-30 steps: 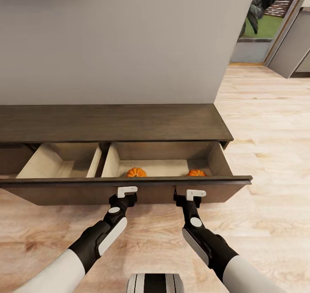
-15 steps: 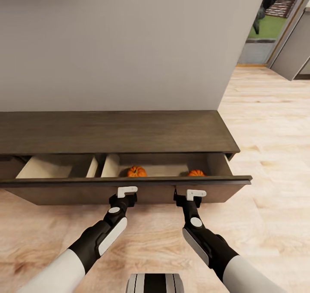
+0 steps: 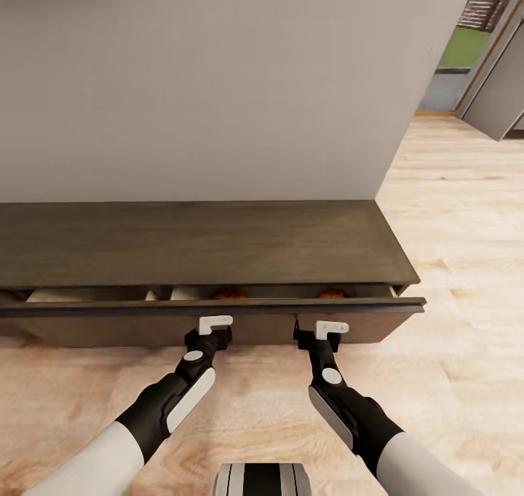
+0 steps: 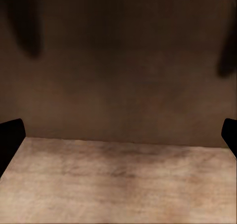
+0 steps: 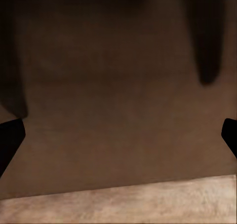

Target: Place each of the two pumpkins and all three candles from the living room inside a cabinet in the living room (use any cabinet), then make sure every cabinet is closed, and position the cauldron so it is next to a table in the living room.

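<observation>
While both pumpkins (image 3: 230,292) sit inside, cabinet (image 3: 204,245) drawer nearly closed; left gripper (image 3: 212,333) and right gripper (image 3: 322,336) spread apart; candles, cauldron unaccounted for.

Only a thin slit is left between the cabinet (image 3: 196,245) top and the drawer front (image 3: 218,327), too narrow for a gripper. Through the slit, two pumpkins (image 3: 229,292) are partly visible. Open wooden floor (image 3: 451,277) is offered to the right.
</observation>
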Controlling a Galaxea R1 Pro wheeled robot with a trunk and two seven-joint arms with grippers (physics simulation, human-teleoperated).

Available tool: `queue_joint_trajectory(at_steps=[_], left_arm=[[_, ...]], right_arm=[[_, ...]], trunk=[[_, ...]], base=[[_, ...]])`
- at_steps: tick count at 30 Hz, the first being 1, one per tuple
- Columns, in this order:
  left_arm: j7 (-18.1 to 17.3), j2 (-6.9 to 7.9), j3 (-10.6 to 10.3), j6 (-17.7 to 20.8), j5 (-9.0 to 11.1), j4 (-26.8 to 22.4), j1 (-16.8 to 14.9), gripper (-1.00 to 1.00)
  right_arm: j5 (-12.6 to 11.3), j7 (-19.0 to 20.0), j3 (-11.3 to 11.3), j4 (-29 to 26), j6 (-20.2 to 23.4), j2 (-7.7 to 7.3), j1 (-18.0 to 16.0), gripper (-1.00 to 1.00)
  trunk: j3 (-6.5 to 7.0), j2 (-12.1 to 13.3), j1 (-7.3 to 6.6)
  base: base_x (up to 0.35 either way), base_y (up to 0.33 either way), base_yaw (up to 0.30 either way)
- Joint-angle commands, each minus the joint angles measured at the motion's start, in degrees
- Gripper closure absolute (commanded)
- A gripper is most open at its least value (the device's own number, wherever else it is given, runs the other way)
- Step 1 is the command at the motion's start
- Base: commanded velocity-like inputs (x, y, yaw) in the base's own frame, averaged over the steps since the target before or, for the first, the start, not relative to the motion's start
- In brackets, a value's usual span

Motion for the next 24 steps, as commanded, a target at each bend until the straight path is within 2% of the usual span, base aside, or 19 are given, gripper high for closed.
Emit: queue_joint_trajectory(at_steps=[1,24], left_arm=[[0.5,0.07,-0.3,0.2,0.3,-0.1,-0.1,-1.00],[0.6,0.00,-0.3,0.1,0.2,-0.1,-0.1,-1.00]], right_arm=[[-0.5,-0.4,0.3,0.0,-0.4,-0.07,-0.1,-1.00],[-0.5,-0.4,0.3,0.0,-0.4,-0.07,-0.1,-1.00]], trunk=[[-0.04,0.0,0.02],[-0.04,0.0,0.02]], base=[[0.259,0.000,0.000],[0.070,0.004,0.000]])
